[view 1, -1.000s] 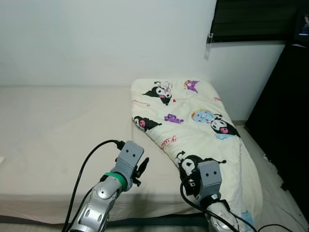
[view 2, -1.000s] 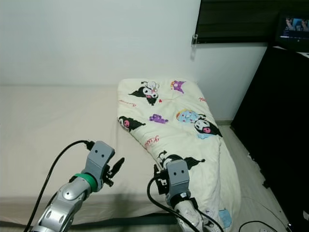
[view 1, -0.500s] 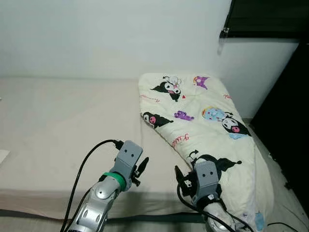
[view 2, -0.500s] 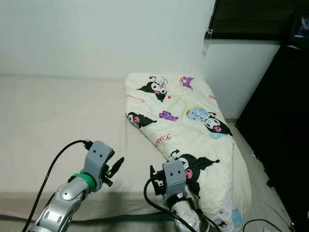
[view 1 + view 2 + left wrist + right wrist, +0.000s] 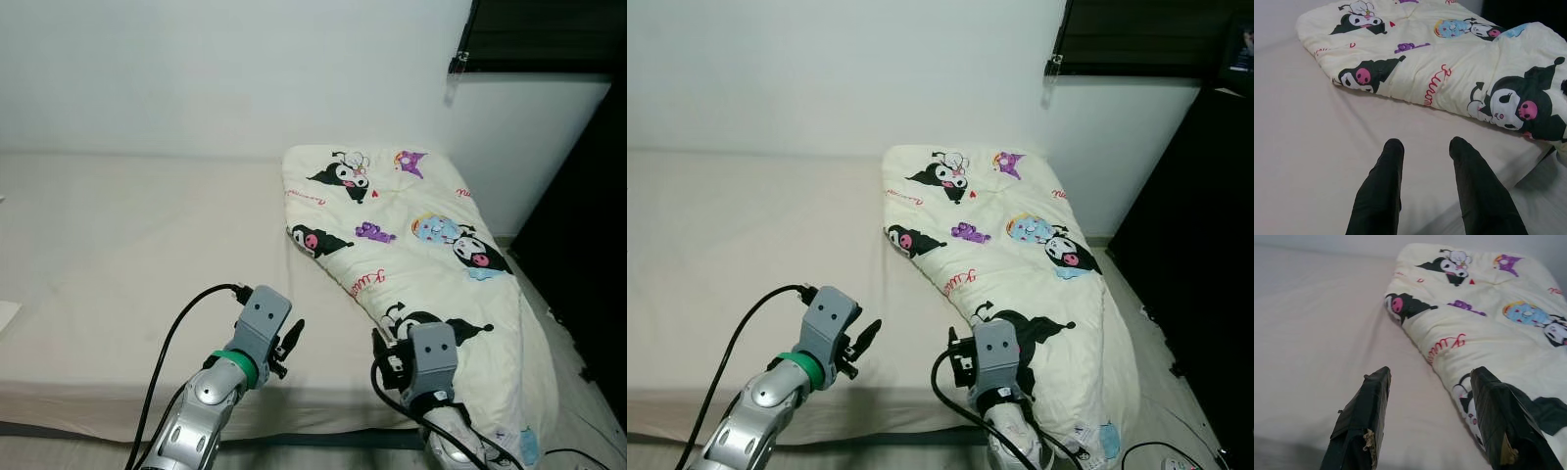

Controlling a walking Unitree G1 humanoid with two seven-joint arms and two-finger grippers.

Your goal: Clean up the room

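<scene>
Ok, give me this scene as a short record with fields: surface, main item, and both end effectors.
surface: bed with a plain beige sheet
main item: cream cartoon-print comforter, folded along the bed's right side, its lower end hanging over the edge
left end effector: open, over bare sheet, apart from the comforter
right end effector: open, at the comforter's near edge
backdrop: white wall

bare mattress (image 5: 118, 245) left, quilt (image 5: 431, 255) blocking right
</scene>
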